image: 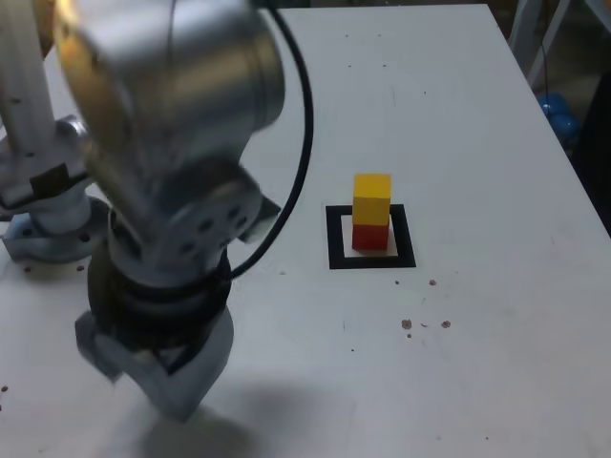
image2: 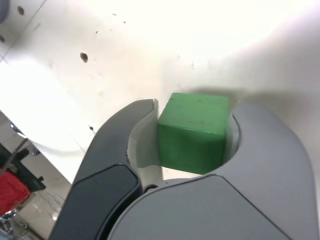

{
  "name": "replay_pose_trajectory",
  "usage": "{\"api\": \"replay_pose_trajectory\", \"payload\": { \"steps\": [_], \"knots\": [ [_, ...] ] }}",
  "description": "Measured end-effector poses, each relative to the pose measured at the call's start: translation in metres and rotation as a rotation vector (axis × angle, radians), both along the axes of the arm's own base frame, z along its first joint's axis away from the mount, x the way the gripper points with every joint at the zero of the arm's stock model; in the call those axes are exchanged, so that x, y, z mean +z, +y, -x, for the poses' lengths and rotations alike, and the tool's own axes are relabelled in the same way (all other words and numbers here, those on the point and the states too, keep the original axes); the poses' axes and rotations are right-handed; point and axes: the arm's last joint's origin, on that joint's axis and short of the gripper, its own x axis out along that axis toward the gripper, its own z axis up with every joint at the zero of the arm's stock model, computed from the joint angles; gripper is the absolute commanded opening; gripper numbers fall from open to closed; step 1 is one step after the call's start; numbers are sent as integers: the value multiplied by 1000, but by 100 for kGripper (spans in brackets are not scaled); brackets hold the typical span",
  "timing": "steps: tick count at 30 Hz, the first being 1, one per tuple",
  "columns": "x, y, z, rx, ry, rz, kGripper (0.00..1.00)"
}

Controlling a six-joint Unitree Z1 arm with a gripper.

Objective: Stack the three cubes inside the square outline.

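The fingers (image2: 192,135) are pinching the green cube (image2: 192,132) by two opposite sides, over the pale worktop (image: 496,315). From across the room the arm hides that cube. The yellow cube (image: 372,197) sits on the red cube (image: 370,237), and the red cube stands inside the black square outline (image: 336,239), with pale centre showing around it.

The likeliest trouble, I judge, is a low approach: if the green cube comes in under the height of the yellow one, it could knock the stack over or push it out of the outline. Setting it down off-centre could leave it overhanging and tipping. Opening the fingers unevenly, or too high, might drag it sideways or let it drop crooked.

As for direction, a cube has no long axis of its own. The green cube's top face points up towards the wrist camera, with one side face turned to that camera too. The stacked pair does have a long axis, and it runs upright, square to the worktop. The yellow cube's edges look roughly in line with the red's.
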Motion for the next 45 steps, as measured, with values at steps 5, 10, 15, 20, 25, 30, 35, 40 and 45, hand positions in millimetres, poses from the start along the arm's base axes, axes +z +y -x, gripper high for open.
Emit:
{"api": "replay_pose_trajectory", "payload": {
  "steps": [5, 10, 15, 20, 25, 30, 35, 40, 45],
  "knots": [
    [29, 34, -22, 37, -15, 23, 31],
    [45, 65, -46, 57, -30, 41, 31],
    [62, 98, -70, 81, -54, 69, 31],
    [71, 134, -92, 142, -92, 84, 31],
    [79, 168, -107, 212, -126, 96, 31],
    [84, 193, -118, 244, -145, 105, 31],
    [80, 201, -131, 246, -142, 104, 31],
    [74, 207, -149, 246, -139, 106, 32],
    [68, 215, -160, 254, -137, 106, 32]
  ]
}}
